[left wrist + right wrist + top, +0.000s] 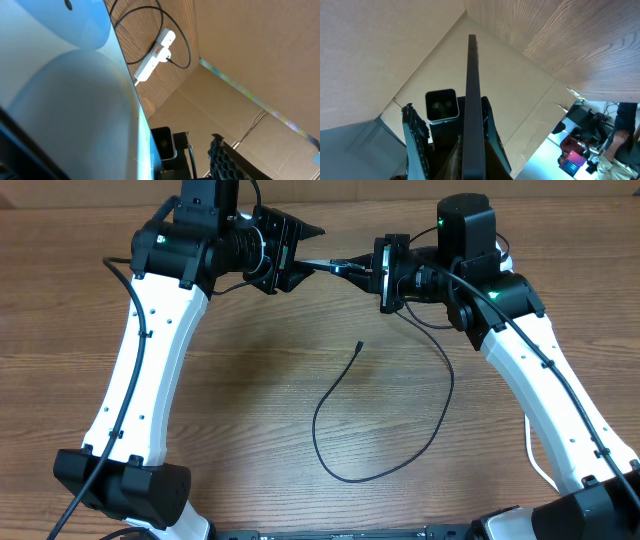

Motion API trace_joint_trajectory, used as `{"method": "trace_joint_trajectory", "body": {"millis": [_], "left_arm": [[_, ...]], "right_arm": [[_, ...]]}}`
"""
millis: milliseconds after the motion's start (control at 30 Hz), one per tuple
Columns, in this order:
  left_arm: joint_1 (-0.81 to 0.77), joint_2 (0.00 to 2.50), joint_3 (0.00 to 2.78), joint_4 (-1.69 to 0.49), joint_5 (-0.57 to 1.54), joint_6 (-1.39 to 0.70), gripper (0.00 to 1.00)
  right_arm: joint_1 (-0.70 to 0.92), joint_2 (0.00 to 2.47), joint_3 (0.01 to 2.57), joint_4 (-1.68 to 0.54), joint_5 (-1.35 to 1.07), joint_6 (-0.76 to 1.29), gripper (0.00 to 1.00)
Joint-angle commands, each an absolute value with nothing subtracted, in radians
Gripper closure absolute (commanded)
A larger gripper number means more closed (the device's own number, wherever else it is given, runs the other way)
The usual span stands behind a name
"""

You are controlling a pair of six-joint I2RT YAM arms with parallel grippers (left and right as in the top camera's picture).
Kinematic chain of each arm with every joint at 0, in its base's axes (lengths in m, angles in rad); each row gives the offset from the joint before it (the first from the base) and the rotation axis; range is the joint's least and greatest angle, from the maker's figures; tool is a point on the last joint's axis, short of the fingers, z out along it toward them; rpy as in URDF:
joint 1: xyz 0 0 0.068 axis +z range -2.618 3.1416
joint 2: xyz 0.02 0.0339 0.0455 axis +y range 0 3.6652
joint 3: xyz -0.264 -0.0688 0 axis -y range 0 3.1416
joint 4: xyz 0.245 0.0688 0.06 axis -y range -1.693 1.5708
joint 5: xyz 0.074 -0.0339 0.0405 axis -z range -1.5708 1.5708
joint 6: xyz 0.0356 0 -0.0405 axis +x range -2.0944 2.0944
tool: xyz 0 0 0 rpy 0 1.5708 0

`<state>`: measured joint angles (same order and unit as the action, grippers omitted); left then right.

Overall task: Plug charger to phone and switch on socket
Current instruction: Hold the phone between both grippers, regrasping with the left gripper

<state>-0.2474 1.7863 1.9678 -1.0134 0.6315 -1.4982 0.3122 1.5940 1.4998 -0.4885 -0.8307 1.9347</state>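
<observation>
The phone (335, 267) hangs edge-on in the air between my two grippers at the far side of the table. My right gripper (352, 268) is shut on one end of it; in the right wrist view the phone (472, 100) is a dark slab between the fingers. My left gripper (315, 255) is open around the other end, and the lit blue screen (60, 100) fills the left part of the left wrist view. The charger cable (316, 425) lies looped on the table, its tip (359, 347) free. The socket (155, 52) shows only in the left wrist view, with the cable (187, 45) running to it.
The wooden table (230, 380) carries only the cable loop in its middle. Brown cardboard walls (250, 60) stand behind the table. Both white arms reach in from the near corners and cover the far edge.
</observation>
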Motion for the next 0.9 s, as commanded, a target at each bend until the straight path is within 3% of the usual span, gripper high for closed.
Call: {"method": "trace_joint_trajectory", "body": {"millis": [0,433,867], "left_arm": [[-0.248,1.794,1.966,-1.013,0.621,-1.512,0.49],[-0.248,1.794,1.966,-1.013,0.622,-1.524,0.64],[-0.248,1.794,1.966,-1.013,0.622,-1.553,0.72]], "right_arm": [[0.314,1.551,1.539,-0.476,-0.855,1.938,0.95],[0.314,1.551,1.539,-0.476,-0.855,1.937,0.95],[0.314,1.551,1.539,-0.476,-0.855,1.937,0.94]]}}
